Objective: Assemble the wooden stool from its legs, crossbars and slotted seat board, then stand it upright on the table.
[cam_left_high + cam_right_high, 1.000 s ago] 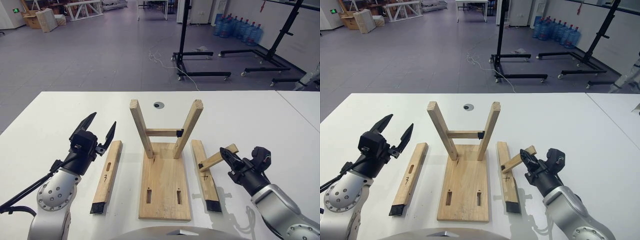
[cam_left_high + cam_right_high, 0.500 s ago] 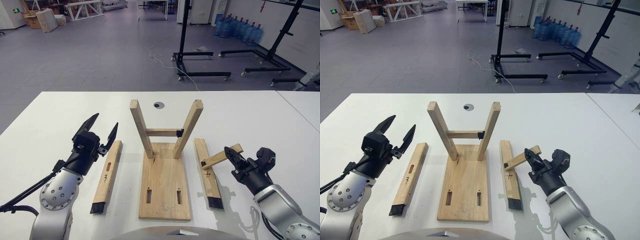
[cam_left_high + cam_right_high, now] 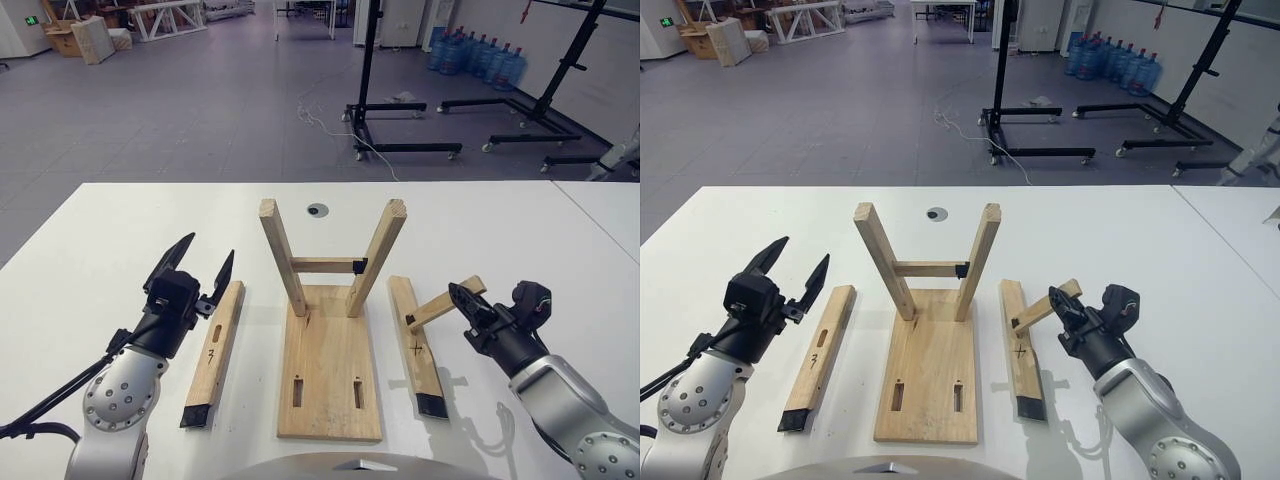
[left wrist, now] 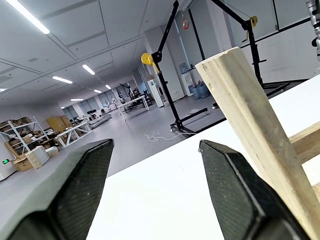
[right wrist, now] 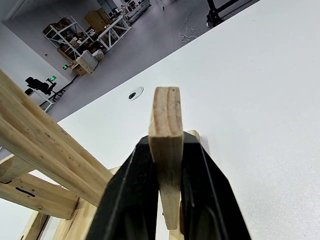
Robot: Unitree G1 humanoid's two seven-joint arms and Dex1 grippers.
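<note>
Right wrist view: right pincer [image 5: 167,150] clamps the crossbar [image 5: 166,117]; left pincer [image 3: 207,251] gapes.

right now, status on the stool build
Left hand open beside the left leg. Right hand shut on crossbar, its tip on the right leg. Seat board holds two legs. Nothing blocking.

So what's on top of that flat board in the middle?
Two legs joined by a crossbar stand at the board's far end. Two near slots are empty. The leg bases cover their own joints.
</note>
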